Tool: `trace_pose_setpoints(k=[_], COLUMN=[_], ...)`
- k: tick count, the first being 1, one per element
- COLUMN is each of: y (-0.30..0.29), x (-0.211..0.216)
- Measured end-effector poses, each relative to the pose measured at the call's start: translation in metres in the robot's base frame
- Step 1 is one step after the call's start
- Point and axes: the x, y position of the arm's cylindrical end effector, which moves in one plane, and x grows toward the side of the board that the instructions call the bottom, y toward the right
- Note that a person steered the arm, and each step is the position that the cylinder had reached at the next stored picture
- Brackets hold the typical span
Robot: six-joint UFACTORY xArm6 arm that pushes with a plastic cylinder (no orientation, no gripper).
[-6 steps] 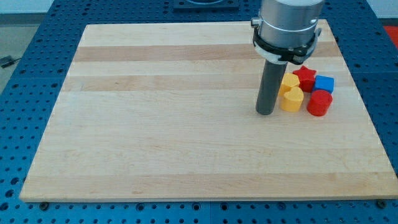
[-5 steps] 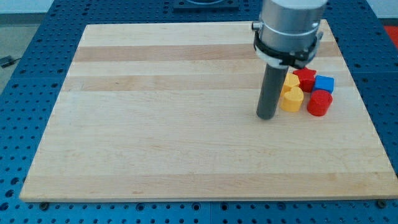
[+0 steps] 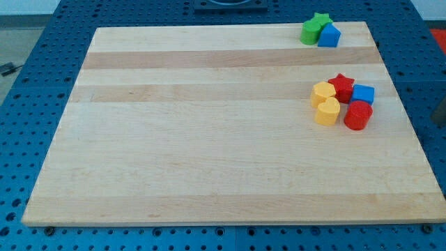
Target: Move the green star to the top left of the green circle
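Observation:
The green star (image 3: pixel 321 19) sits near the board's top right corner. It touches the green circle (image 3: pixel 310 32), which lies just below and to the left of it. A blue block (image 3: pixel 329 35) rests against the right side of the green circle. My tip cannot be made out. Only a dark sliver (image 3: pixel 441 111) shows at the view's right edge, off the board, and I cannot tell what it is.
A cluster sits at the right of the wooden board (image 3: pixel 209 139): two yellow blocks (image 3: pixel 323 93) (image 3: pixel 327 111), a red star (image 3: pixel 341 86), a blue cube (image 3: pixel 362 94) and a red cylinder (image 3: pixel 358 116). Blue perforated table surrounds the board.
The arm and rod, which stood just left of the yellow blocks, have left the board. The green star, green circle and blue block at the top right are now uncovered.

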Motion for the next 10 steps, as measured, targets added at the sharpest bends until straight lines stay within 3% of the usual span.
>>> trace_pose_setpoints(k=[1, 3, 5, 6, 8, 9, 10], y=[0.000, 0.000, -0.005, -0.022, -0.162, -0.209, -0.242], x=[-0.027, -0.169, -0.271, -0.270, -0.270, -0.249, -0.192])
